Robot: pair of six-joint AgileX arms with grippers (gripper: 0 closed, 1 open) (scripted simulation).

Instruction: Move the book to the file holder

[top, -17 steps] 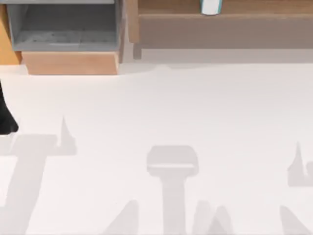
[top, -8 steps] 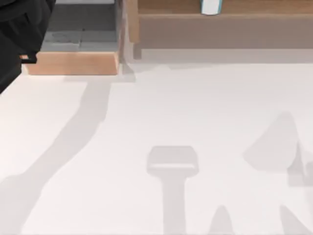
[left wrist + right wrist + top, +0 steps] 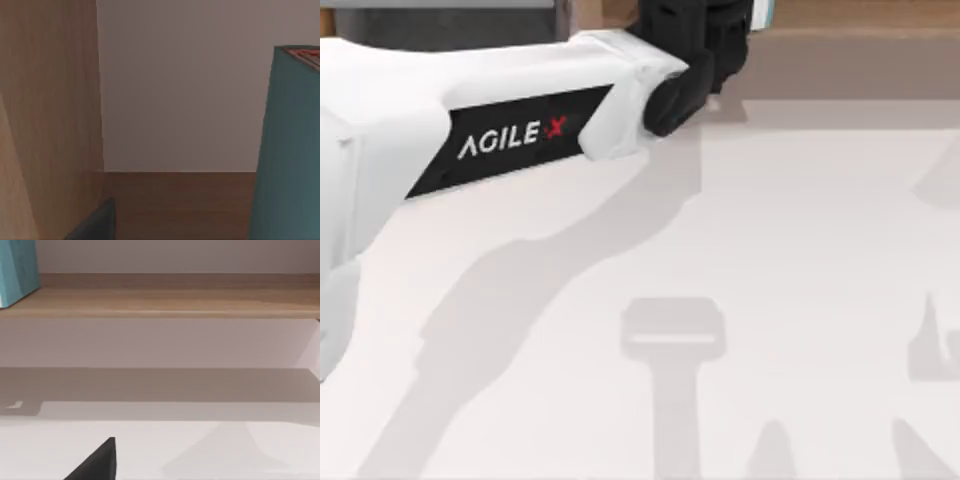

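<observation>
Across the top view, my left arm [image 3: 490, 130] reached from nine o'clock toward twelve o'clock, its black wrist over the long wooden shelf [image 3: 860, 45]; the book [image 3: 764, 12] peeked out just beside it, on the shelf. A grey strip of the file holder [image 3: 440, 25] lay at eleven o'clock, and the white surface [image 3: 770, 250] was below. From the left wrist, the teal book [image 3: 290, 150] stood upright on the shelf board [image 3: 180, 205], near a wood side panel [image 3: 50, 115]; I cannot tell how the jaws stood. From the right wrist, the book [image 3: 17, 270] stood on the shelf [image 3: 170, 302], well apart; its jaws' state I cannot tell.
</observation>
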